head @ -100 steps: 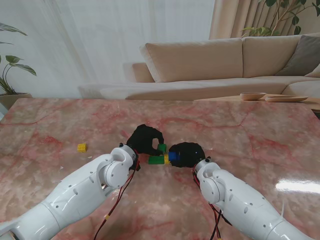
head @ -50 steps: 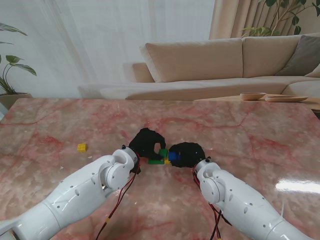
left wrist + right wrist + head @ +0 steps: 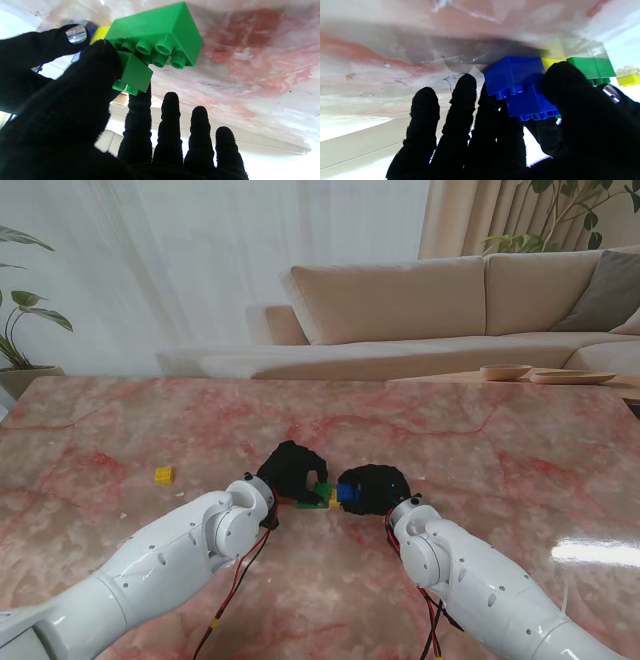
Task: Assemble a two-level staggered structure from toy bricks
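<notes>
- Your left hand sits palm down, thumb and index finger pinching a small green brick onto the long green brick lying flat on the table.
- Your other three left fingers stick out straight, gripping nothing.
- Your right hand faces it, almost touching, thumb and fingers clamped on a small blue brick stacked off-centre on a lower blue brick.
- A yellow brick sits between the blue and green bases, mostly hidden by your thumbs.
- From the stand view, both gloves cover most of the structure; only slivers of colour show.
- Out past your left hand, well apart, lies a loose yellow brick.
- No readable writing anywhere.
</notes>
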